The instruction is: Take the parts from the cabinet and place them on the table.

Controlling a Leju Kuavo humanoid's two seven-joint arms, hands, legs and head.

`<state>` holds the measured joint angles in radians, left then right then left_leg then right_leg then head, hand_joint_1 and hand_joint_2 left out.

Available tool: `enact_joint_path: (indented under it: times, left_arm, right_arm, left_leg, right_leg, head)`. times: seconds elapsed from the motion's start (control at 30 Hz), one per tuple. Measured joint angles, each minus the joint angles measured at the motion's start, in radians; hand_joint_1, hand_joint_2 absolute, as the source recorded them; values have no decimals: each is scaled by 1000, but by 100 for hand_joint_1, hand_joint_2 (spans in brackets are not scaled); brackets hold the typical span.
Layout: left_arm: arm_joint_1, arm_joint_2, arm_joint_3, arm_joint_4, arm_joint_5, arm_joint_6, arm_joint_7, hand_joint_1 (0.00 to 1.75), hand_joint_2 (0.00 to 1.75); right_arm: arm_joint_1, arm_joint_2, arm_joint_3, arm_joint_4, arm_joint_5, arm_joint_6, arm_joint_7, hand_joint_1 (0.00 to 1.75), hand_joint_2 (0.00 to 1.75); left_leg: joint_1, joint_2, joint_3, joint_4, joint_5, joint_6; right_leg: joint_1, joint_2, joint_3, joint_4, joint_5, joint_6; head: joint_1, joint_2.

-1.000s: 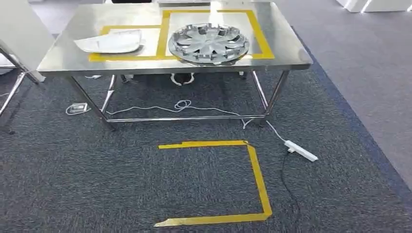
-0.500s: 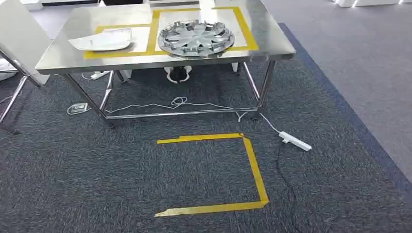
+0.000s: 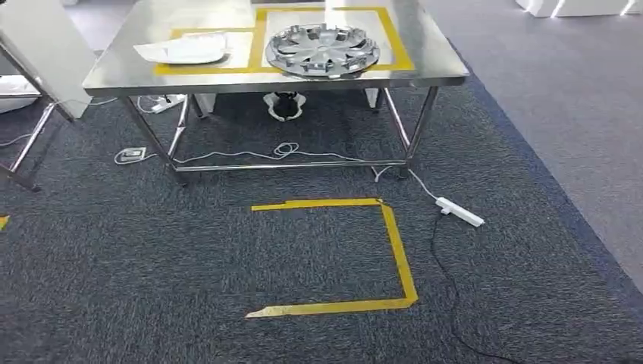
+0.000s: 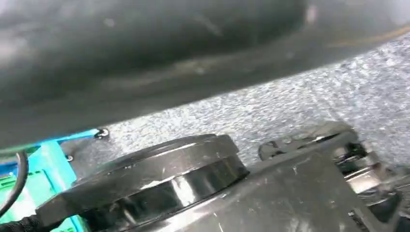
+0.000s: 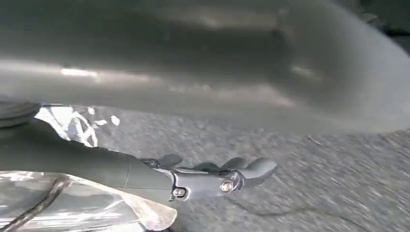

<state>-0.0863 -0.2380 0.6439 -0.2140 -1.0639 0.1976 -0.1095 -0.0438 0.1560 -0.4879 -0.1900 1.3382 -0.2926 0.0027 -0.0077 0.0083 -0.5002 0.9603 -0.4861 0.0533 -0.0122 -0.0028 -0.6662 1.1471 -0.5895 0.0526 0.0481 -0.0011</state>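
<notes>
Dark grey carpet (image 3: 152,288) spreads beneath a steel table (image 3: 440,72) marked with yellow tape; on its left square lies a flat white part (image 3: 182,49), and on its right square a silver hubcap (image 3: 324,49). Cables and a white power strip (image 3: 459,212) trail below the table, near a yellow tape outline (image 3: 398,250) on the floor. Right robot hand (image 5: 227,176) hangs above the carpet, fingers loosely apart, holding nothing; I cannot tell the left robot hand's state.
</notes>
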Motion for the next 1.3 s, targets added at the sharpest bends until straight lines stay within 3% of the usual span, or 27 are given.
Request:
enact_joint_path:
  times: [0.03,0.07,0.13,0.17,0.2,0.27,0.3,0.37,0.4,0.43,0.5,0.53,0.57,0.63,0.7,0.73,0.77,0.8,0.9,0.93,0.97,1.03,1.1,1.13,1.23,1.27,1.3]
  left_arm:
    - [1,0,1,0,0,0,0,0,0]
    - [1,0,2,0,0,0,0,0,0]
    - [1,0,5,0,0,-1,-2,0,0]
    - [1,0,5,0,0,-2,-2,0,0]
    - [1,0,5,0,0,-2,-2,0,0]
    - [0,0,5,0,0,-3,-2,0,0]
    - [1,0,5,0,0,-3,-3,0,0]
    - [0,1,6,0,0,-4,-3,0,0]
    - [4,4,6,0,0,-5,-3,0,0]
    - [7,3,6,0,0,-5,-3,0,0]
    - [12,4,6,0,0,-5,-3,0,0]
    - [12,4,6,0,0,-3,-3,0,0]
    - [12,4,6,0,0,-2,-4,0,0]
    - [12,5,6,0,0,0,-4,0,0]
    - [12,5,6,0,0,1,-3,0,0]
    - [12,5,6,0,0,1,-3,0,0]
    - [12,5,6,0,0,2,-3,0,0]
    - [12,5,6,0,0,2,-3,0,0]
    - [9,4,6,0,0,4,-2,0,0]
    - [10,2,6,0,0,5,-1,0,0]
    - [12,1,7,0,0,5,-1,0,0]
    - [14,1,7,0,0,5,1,0,0]
    - [15,1,6,0,0,5,2,0,0]
    - [16,1,7,0,0,6,2,0,0]
    - [15,0,6,0,0,8,2,0,0]
    - [15,-1,7,0,0,8,2,0,0]
    - [15,-1,6,0,0,9,2,0,0]
  right_arm:
    - [1,0,0,0,0,0,2,0,0]
    - [1,0,0,0,-1,0,2,0,0]
    - [2,0,0,0,-3,1,3,0,0]
    - [2,0,0,0,-6,2,3,0,0]
    - [1,0,0,0,-8,3,4,0,0]
    - [-3,0,0,0,-11,3,4,0,0]
    - [-6,0,0,1,-12,3,4,0,0]
    - [-4,0,0,1,-12,3,3,0,0]
    - [-1,0,0,4,-12,6,5,0,0]
    - [0,0,0,4,-13,6,5,0,0]
    - [1,-1,0,4,-13,6,4,0,0]
    - [2,-1,0,4,-12,6,4,0,0]
    - [3,-1,0,4,-12,6,4,0,0]
    - [6,-1,0,4,-12,5,5,0,0]
    - [7,-1,0,4,-12,5,7,0,0]
    - [7,-1,0,4,-12,5,7,0,0]
    - [8,-1,0,4,-12,5,7,0,0]
    - [8,-1,0,4,-12,5,7,0,0]
    - [6,-1,0,4,-13,5,8,0,0]
    - [8,-2,0,4,-14,5,9,0,0]
    - [8,-2,0,4,-14,6,11,0,0]
    - [11,-2,0,4,-19,7,11,0,0]
    - [12,-2,0,4,-19,9,11,0,0]
    - [13,-2,0,4,-20,9,11,0,0]
    - [12,-2,0,4,-23,10,10,0,0]
    - [8,-3,0,4,-24,10,10,0,0]
    - [7,-3,0,4,-24,10,9,0,0]
  left_leg:
    - [-2,2,-17,1,12,1]
    - [-4,4,-35,2,26,1]
    - [-5,6,-73,9,52,-2]
    - [-5,7,-93,15,63,-5]
    - [-4,6,-112,23,72,-8]
    - [-11,6,-129,45,87,-16]
    - [-11,7,-134,47,100,-21]
    - [-7,7,-143,44,121,-28]
    - [-7,3,-149,46,122,-35]
    - [-3,-1,-155,63,73,-45]
    - [3,-1,-173,178,-67,-56]
    - [5,-1,-182,249,-111,-59]
    - [6,-1,-188,314,-124,-61]
    - [11,-1,-173,365,-44,-63]
    - [12,-2,-91,264,29,-56]
    - [12,-3,-31,177,22,-51]
    - [8,-4,29,82,-14,-44]
    - [8,-5,49,40,-33,-39]
    - [10,-5,39,4,-48,-21]
    - [13,-2,33,4,-38,-14]
    - [12,-2,24,4,-32,-5]
    - [6,0,6,6,-18,2]
    - [-1,2,-11,11,-5,4]
    - [-4,2,-19,13,-1,4]
    - [-7,1,-33,26,6,1]
    - [-13,2,-38,31,7,-4]
    - [-13,2,-42,35,9,-7]
  right_leg:
    - [0,0,-12,77,-45,3]
    - [0,0,-16,136,-54,5]
    - [0,0,18,156,31,6]
    - [0,0,56,120,78,4]
    - [0,0,118,46,97,3]
    - [3,1,282,-185,22,-3]
    - [3,2,282,-216,-2,-9]
    - [8,3,264,-202,6,-18]
    - [0,-4,252,-204,19,-32]
    - [1,-7,240,-201,30,-40]
    - [2,-8,211,-199,54,-52]
    - [2,-8,195,-198,60,-53]
    - [2,-9,179,-196,71,-52]
    - [2,-13,156,-189,94,-49]
    - [2,-13,124,-179,113,-43]
    - [2,-12,117,-176,119,-40]
    - [7,-12,110,-170,124,-34]
    - [7,-13,105,-169,132,-28]
    - [9,-17,81,-162,152,-7]
    - [6,-11,65,-152,136,-4]
    - [5,-7,48,-111,95,-2]
    - [4,-2,-13,58,1,1]
    - [4,-1,-40,152,-33,2]
    - [4,-1,-14,127,-15,0]
    - [6,-1,150,-121,77,-16]
    - [13,-2,178,-177,53,-21]
    - [11,-2,173,-180,63,-24]
  head:
    - [-2,0]
    - [0,0]
    - [-1,0]
    - [-1,0]
    - [-1,0]
    - [2,0]
    - [0,0]
    - [2,0]
    - [2,0]
    - [0,0]
    - [-6,0]
    - [-5,0]
    - [-6,0]
    - [-6,0]
    - [-6,0]
    - [-7,0]
    - [-7,0]
    - [-4,0]
    - [-5,0]
    - [-3,0]
    - [-3,0]
    - [-1,0]
    - [-1,0]
    - [-1,0]
    - [0,0]
    - [0,0]
    - [-3,0]
